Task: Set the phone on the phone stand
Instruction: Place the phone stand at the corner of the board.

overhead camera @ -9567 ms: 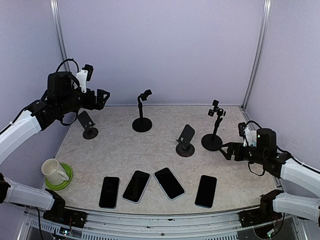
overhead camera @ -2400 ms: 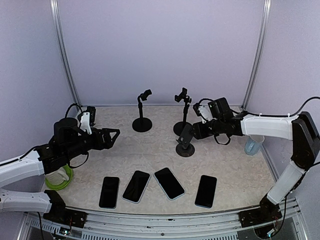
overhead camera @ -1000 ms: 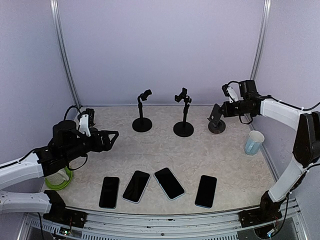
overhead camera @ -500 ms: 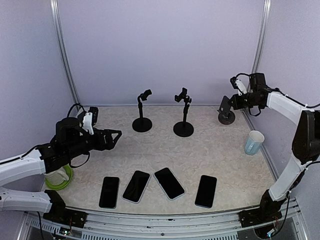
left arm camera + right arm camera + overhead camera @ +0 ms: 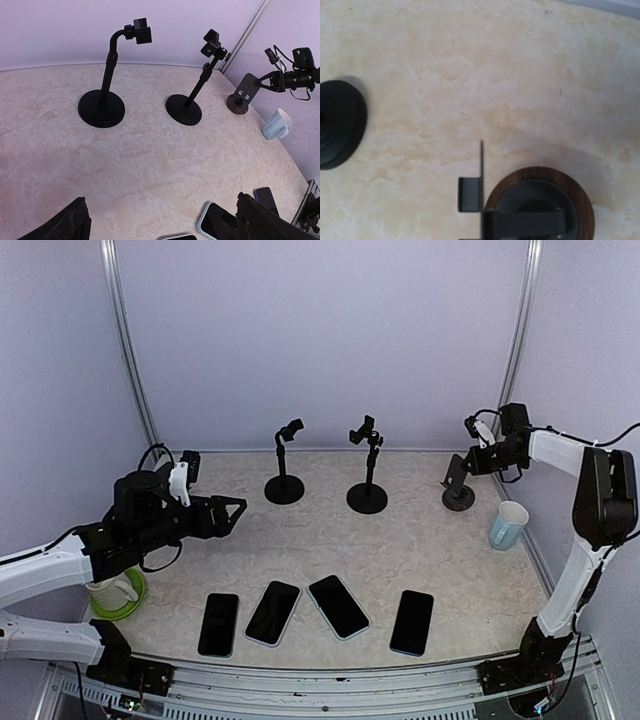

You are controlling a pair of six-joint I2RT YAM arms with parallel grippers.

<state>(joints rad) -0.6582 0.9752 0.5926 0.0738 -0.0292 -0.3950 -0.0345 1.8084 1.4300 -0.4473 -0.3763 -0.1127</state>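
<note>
The right pincer [image 5: 478, 458] seems to be positioning the small stand [image 5: 457, 496] at the far right of the surface [image 5: 300, 540]; I cannot tell if it is gripping. The left pincer [image 5: 233, 510] is hovering with its fingers apart. The phones [image 5: 338, 606] are lying along the near edge, so picking one up looks like the next move.

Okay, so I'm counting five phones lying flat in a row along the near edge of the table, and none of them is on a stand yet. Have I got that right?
Not five: four phones lie flat in a row along the near edge of the table, as the top external view shows. None of them is on a stand yet.
</note>
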